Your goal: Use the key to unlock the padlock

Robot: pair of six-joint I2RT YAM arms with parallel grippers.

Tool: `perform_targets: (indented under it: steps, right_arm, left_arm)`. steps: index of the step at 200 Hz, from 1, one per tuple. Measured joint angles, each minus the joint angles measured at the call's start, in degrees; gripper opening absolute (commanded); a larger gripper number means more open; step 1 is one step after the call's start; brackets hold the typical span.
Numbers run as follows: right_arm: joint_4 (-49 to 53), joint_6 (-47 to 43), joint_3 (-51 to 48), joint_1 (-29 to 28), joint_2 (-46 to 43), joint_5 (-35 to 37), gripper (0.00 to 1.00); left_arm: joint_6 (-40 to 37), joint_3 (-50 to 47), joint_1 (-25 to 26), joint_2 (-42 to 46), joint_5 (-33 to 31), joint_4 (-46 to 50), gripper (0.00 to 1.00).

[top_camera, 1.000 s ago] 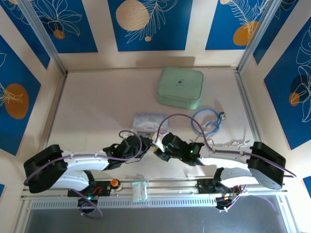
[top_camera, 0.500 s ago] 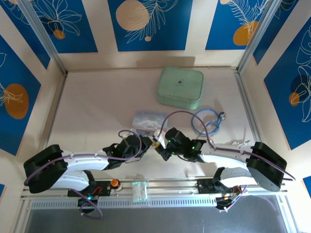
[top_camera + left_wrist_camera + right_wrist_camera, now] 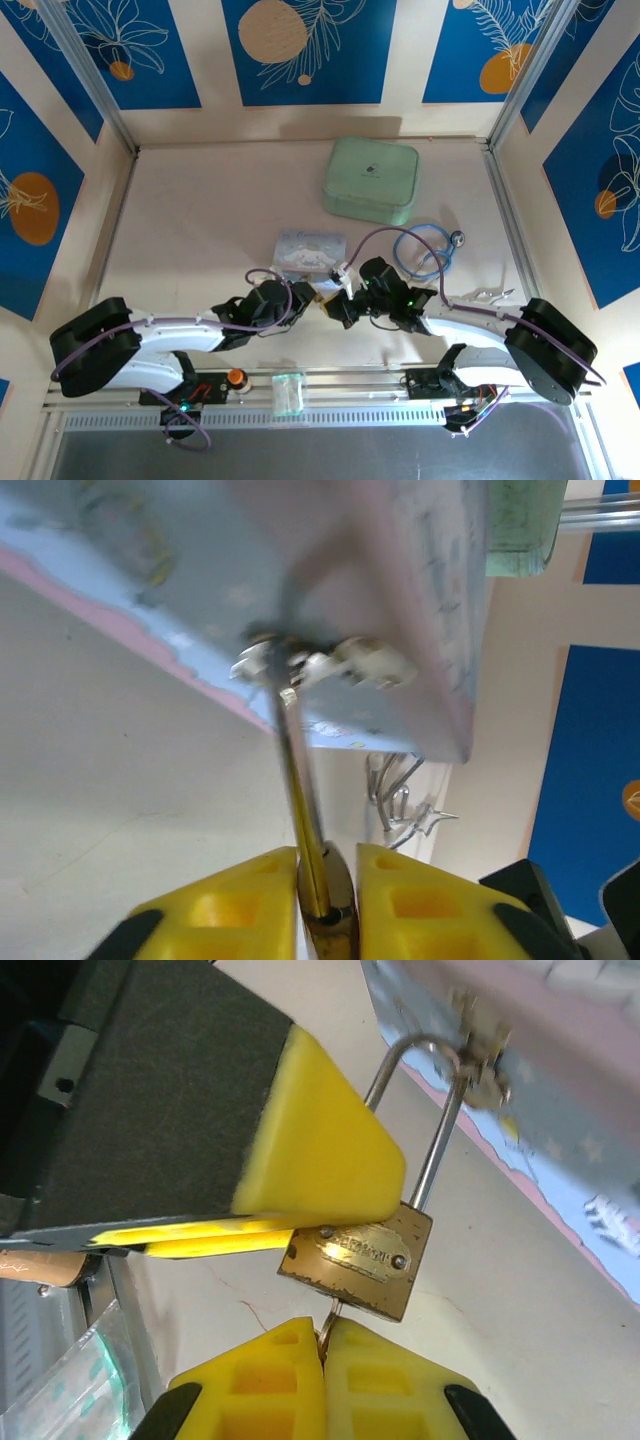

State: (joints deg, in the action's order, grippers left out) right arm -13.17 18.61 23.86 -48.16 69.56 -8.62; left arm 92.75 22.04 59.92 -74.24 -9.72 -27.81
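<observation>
The small brass padlock (image 3: 358, 1260) hangs by its silver shackle from the clasp (image 3: 470, 1030) of the pastel tin (image 3: 310, 248). My left gripper (image 3: 325, 852) is shut on the padlock body (image 3: 337, 910), one yellow finger on each flat side. From the right wrist view, that left finger (image 3: 320, 1160) overlaps the lock's upper corner. My right gripper (image 3: 325, 1335) is shut on the thin silvery key (image 3: 328, 1322), whose tip sits in the underside of the padlock. In the top view both grippers meet at the padlock (image 3: 326, 292), just in front of the tin.
A mint green box (image 3: 371, 180) stands at the back centre. A blue stethoscope (image 3: 425, 250) lies right of the tin, and a bent metal piece (image 3: 490, 295) lies beyond my right arm. A clear plastic item (image 3: 288, 390) sits on the near rail.
My right wrist has swung to the right and slightly away, and its jaws have closed on the key under the padlock. My left arm has hardly moved.
</observation>
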Motion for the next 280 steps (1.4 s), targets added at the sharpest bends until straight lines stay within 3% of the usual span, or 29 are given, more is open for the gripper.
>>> perform_targets:
  steps: [106, 170, 220, 280]
  right_arm:
    - [-1.75, 3.37, 1.55, -3.89, 9.38, 1.22, 0.00]
    - [-0.35, 4.85, 3.91, -6.86, 15.43, 5.68, 0.00]
    - [0.57, 6.60, 3.91, -6.97, 14.51, 6.69, 0.22]
    - [1.20, 8.72, 2.12, -4.17, 0.09, 6.71, 0.24]
  left_arm:
    - [-0.33, -1.31, 0.00, -2.58, 0.74, 1.22, 0.24]
    - [-4.07, 0.26, -0.04, -6.43, 1.64, 3.23, 0.05]
    - [-7.10, 1.31, -0.46, -6.73, 2.32, 5.25, 0.02]
    - [-16.94, 3.96, -3.67, -2.67, 4.24, 18.27, 0.03]
